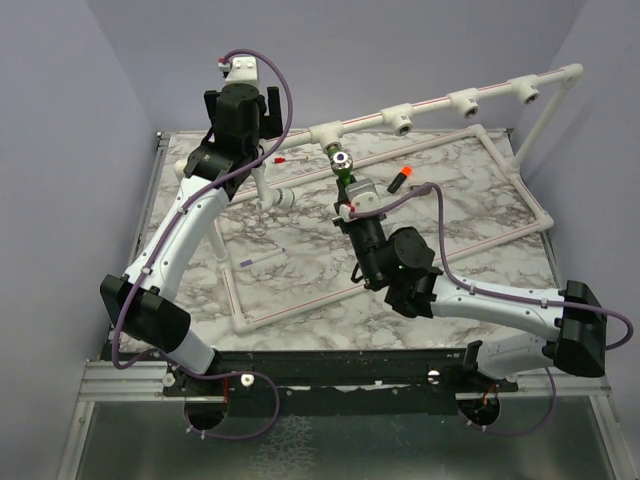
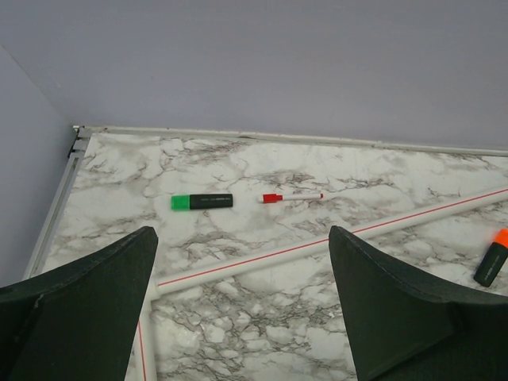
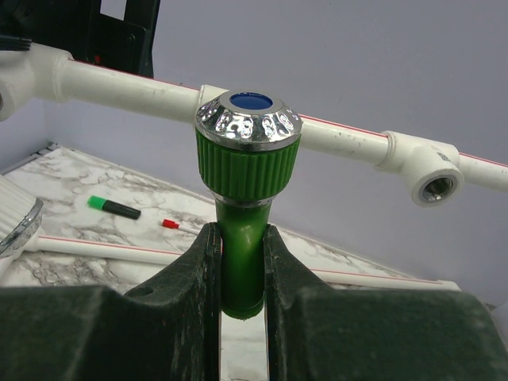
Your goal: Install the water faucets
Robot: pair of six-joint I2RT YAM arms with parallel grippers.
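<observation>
Right gripper is clamped on the faucet: both fingers press the green stem from either side, knob end up and clear of the fingertips. The knob is ribbed green with a shiny silver ring and a blue disc on top. In the top view the faucet is held above the table, near the middle of the workspace and close to the left tee of the raised pipe; I cannot tell whether it touches. From the right wrist, the pipe runs behind the knob, and an open threaded tee sits further right along it. Left gripper is up at the far left corner, fingers spread wide with nothing between them. Under it on the marble lie a green marker and a red pen, near each other but apart, and a floor-level pipe with a red stripe crosses between the fingers. An orange marker lies at the right edge, on the near side of that pipe. A silver-rimmed white object shows at the left edge of the right wrist view; too cropped to identify.
</observation>
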